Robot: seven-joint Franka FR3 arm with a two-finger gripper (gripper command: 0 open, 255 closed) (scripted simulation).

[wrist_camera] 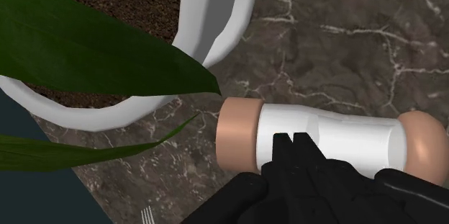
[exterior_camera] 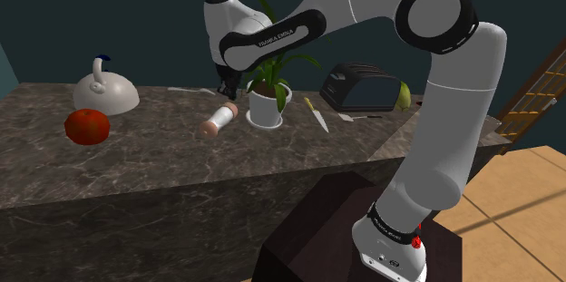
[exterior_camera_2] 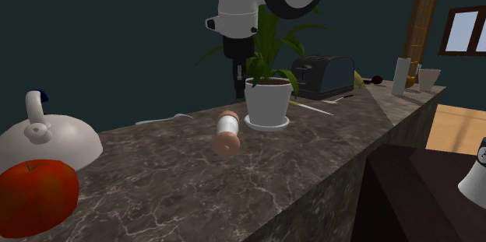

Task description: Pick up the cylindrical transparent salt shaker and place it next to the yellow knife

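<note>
Over the dark marbled countertop my arm climbs from the stand at the shoulder view's lower right, bends at a high elbow and reaches to the left. The wrist then turns down, so my gripper points nearly straight at the stone. My two black fingers are pressed together with nothing between them.

The salt shaker lies on its side on the countertop just beneath my fingertips, apart from them. It has a white body and a pinkish-tan cap at each end. In the wrist view my closed tips hang over the middle of its white barrel. In the second exterior view my hand hovers above the shaker's far end.

The white plant pot stands just beside that end, and its green leaves reach up past my wrist. The yellow-handled knife lies on the pot's other side, between the pot and the black toaster. Well apart, toward the shoulder view's left, sit a white kettle and a red fruit.
</note>
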